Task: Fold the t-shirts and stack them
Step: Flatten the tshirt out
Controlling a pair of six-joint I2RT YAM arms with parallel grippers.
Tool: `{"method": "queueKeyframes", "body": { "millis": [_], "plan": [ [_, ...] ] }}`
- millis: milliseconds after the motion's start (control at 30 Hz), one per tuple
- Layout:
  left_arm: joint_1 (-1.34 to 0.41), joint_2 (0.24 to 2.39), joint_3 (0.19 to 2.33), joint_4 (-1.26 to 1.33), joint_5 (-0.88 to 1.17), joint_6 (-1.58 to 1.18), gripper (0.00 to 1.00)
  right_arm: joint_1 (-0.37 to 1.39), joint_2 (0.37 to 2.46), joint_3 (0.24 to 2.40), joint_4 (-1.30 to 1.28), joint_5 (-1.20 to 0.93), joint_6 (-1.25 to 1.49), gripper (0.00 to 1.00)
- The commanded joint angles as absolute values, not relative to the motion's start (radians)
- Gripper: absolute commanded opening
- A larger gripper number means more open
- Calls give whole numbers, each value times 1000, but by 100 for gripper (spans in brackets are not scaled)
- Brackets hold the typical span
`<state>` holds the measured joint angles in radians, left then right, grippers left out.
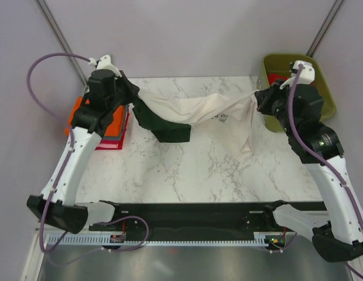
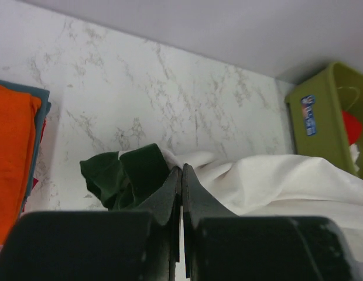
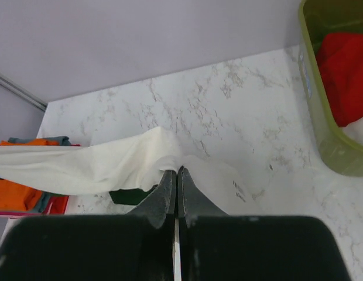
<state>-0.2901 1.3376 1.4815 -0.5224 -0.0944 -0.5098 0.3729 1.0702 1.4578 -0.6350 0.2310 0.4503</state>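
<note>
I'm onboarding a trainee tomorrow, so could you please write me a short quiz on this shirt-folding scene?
1. True or false: the left tool and the right tool are both shut on the cream t-shirt, which is stretched between them.
2. Complete: the garment showing inside the olive bin is ____.
3. Where is the folded stack with orange on top?
A) at the table's left side
B) inside the bin
C) between the arm bases
Key: 1 true; 2 red; 3 A.
</note>
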Motion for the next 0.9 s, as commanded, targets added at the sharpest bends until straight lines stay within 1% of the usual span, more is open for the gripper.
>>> {"method": "queueKeyframes", "body": {
  "millis": [0, 200, 300, 433, 567, 667, 700, 767, 800, 833, 867],
  "plan": [
    [-287, 1148, 1571, -534, -100, -512, 2, 368, 973, 1569, -713, 276, 380, 0],
    [-287, 956, 1623, -604, -98, -535, 2, 368, 792, 1592, -719, 325, 385, 0],
    [-287, 902, 1638, -629, -65, -555, 2, 368, 730, 1597, -718, 342, 391, 0],
    [-287, 905, 1651, -637, -46, -578, 2, 368, 706, 1615, -718, 391, 391, 0],
    [-287, 982, 1600, -638, -34, -586, 2, 370, 768, 1595, -713, 391, 371, 0],
    [-287, 1063, 1485, -612, -17, -600, 2, 368, 840, 1490, -681, 414, 368, 0],
    [-287, 1083, 1400, -560, -11, -613, 2, 368, 859, 1411, -666, 423, 371, 0],
    [-287, 1129, 1294, -470, -9, -635, 2, 368, 926, 1329, -588, 449, 388, 0],
    [-287, 1144, 1194, -374, -12, -661, 2, 365, 958, 1269, -559, 454, 397, 0],
    [-287, 1163, 1160, -329, -20, -673, 2, 359, 994, 1255, -522, 454, 423, 0],
    [-287, 1210, 1135, -293, -41, -687, 2, 330, 1078, 1250, -508, 428, 439, 0]
  ]
}}
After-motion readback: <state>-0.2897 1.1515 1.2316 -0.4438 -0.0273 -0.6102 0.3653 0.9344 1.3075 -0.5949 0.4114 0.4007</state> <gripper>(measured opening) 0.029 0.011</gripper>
